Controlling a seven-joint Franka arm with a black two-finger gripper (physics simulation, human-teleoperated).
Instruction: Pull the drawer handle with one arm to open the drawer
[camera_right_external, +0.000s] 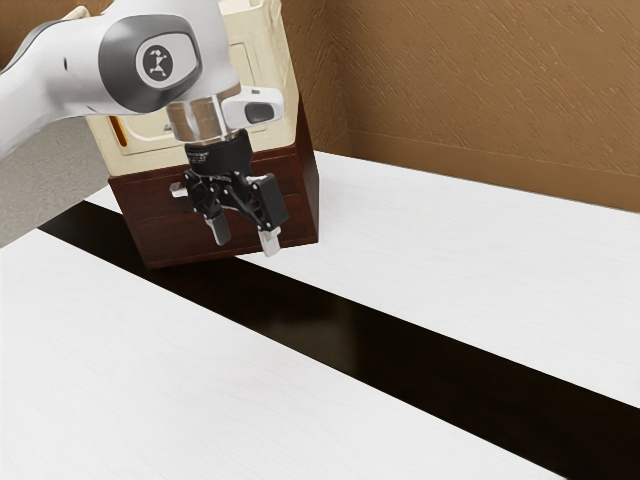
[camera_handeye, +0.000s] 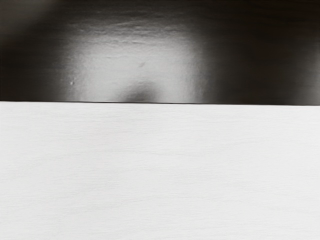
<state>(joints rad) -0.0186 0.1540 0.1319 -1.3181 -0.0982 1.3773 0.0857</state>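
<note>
My black gripper (camera_right_external: 244, 238) hangs in front of the dark brown wooden cabinet (camera_right_external: 290, 205) in the exterior view, its two light-tipped fingers pointing down and standing apart with nothing seen between them. The cabinet's reddish-brown front carries faint horizontal drawer seams. A small pale piece, perhaps the drawer handle (camera_right_external: 178, 190), juts out just to the exterior view's left of the gripper. The gripper covers much of the front, so how the drawer stands cannot be told.
A cream-coloured box-like object (camera_right_external: 135, 155) sits on top of the cabinet. The white table (camera_right_external: 450, 230) has a glossy black strip (camera_right_external: 320, 325) running across it; the wrist view shows the strip's edge beside white tabletop (camera_handeye: 160, 175). Brown walls rise behind.
</note>
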